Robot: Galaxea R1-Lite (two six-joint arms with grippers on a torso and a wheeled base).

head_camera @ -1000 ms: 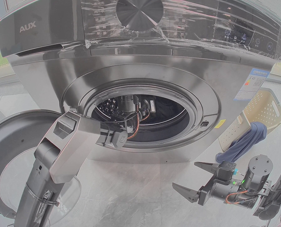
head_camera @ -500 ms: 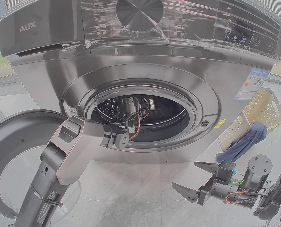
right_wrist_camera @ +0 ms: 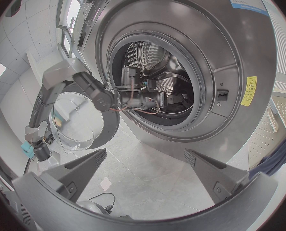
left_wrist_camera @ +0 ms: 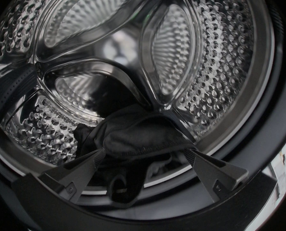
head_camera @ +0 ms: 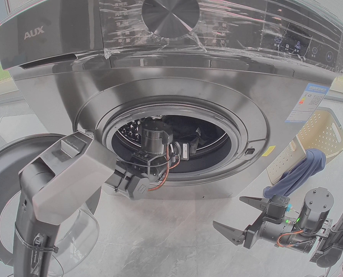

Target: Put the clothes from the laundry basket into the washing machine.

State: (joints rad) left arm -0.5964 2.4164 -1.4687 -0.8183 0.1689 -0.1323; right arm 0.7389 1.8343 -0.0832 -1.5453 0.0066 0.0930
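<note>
Laundry loading at roughly the halfway mark, judging by the 2 garments in sight; left gripper [left_wrist_camera: 143, 154] inside the mouth of the washing machine [head_camera: 171, 85], fingers [left_wrist_camera: 85, 167] spread wide, released, clamping nothing; black garment [left_wrist_camera: 139, 138] low in the drum [left_wrist_camera: 219, 48], just beyond the fingertips, 1 fold trailing down toward the door seal [left_wrist_camera: 264, 122]; counts as delivered, though perhaps not fully clear of the opening; door [head_camera: 10, 166] swung wide on the robot's left. Right gripper [head_camera: 227, 211] low over the floor [head_camera: 171, 231] in front of the machine, likewise parted and empty, near the laundry basket [head_camera: 325, 131] but apart from it; basket tilted beside the machine's right flank; blue garment [head_camera: 298, 174] draped over its rim and hanging down outside, touched by neither claw; remains to be lifted and carried across to the drum; anything deeper in the basket hidden from these angles. Looks like 1 item in and at least 1 to go; calls next for a grasp on the blue cloth by the nearer right arm, probably, and a clear path past the left arm at the opening.
</note>
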